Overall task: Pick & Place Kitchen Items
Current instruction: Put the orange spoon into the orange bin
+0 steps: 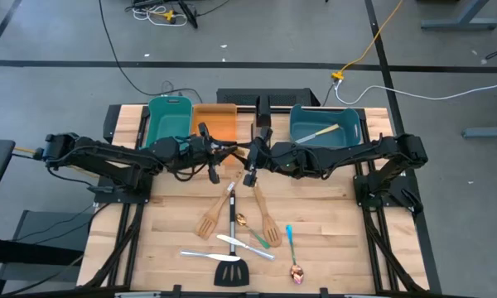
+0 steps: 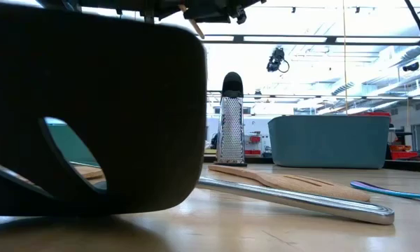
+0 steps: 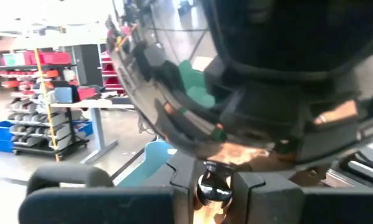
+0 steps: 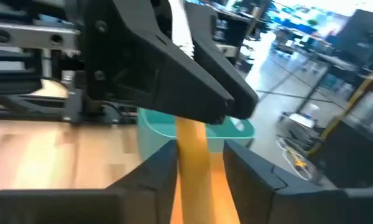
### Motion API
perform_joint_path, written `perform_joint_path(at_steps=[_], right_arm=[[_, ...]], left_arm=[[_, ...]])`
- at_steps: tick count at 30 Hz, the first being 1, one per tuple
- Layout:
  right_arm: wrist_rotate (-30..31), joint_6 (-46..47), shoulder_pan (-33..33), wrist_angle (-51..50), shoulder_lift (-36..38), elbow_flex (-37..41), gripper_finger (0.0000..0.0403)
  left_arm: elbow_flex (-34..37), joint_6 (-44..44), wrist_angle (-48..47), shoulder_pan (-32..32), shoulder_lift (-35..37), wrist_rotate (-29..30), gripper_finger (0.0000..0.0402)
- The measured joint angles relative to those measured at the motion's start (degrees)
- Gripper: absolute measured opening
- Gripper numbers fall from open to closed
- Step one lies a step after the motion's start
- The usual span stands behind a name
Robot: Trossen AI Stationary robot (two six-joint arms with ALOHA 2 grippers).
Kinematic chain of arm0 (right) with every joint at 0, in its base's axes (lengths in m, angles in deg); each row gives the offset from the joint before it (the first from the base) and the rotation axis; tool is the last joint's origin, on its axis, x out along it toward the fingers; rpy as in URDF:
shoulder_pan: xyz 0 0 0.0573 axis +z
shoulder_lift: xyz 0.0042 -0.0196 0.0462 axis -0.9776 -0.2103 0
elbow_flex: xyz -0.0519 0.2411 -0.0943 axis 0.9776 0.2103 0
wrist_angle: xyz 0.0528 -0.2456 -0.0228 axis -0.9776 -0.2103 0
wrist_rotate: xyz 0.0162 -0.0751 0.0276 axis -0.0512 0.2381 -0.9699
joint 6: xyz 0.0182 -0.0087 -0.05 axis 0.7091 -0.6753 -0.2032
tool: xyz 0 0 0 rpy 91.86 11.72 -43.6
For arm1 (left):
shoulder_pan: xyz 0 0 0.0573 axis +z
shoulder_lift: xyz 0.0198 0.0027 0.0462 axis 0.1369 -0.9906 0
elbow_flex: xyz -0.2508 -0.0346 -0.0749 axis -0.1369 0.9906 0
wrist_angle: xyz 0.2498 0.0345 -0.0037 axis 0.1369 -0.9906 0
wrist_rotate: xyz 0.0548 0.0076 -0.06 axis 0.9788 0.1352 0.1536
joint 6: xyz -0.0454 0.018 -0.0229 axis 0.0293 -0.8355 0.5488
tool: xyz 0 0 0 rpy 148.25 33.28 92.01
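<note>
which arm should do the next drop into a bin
Left, probably: the left gripper is shut on a shiny utensil beside the orange bin, while the right gripper stands open.

Left hand [image 1: 213, 157] clamped, right hand [image 1: 253, 159] parted, nearly touching mid-air.

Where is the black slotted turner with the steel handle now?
In the high view, the black slotted turner with steel handle lies at the table's near edge, centre, head beside a silver knife, handle pointing up between two pale wooden spatulas.
</note>
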Motion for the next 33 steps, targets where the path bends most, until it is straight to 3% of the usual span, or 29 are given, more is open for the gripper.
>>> perform_joint_path(at_steps=[6, 14, 33], right_arm=[[4.47, -0.56, 0.02, -0.68, 0.0, 0.0, 0.0156], [10.38, -1.0, 0.01, -3.88, 1.11, 0.0, 0.0141], [9.72, 3.21, 1.69, -11.1, 3.26, 0.0, 0.0109]], left_arm=[[0.03, 1.37, -3.81, 2.58, 0.94, 0.29, 0.0049], [-0.01, 2.97, -7.29, 5.85, 3.54, 0.85, 0.0049], [0.05, 14.06, -19.65, 22.58, 4.88, 0.93, 0.0049]])
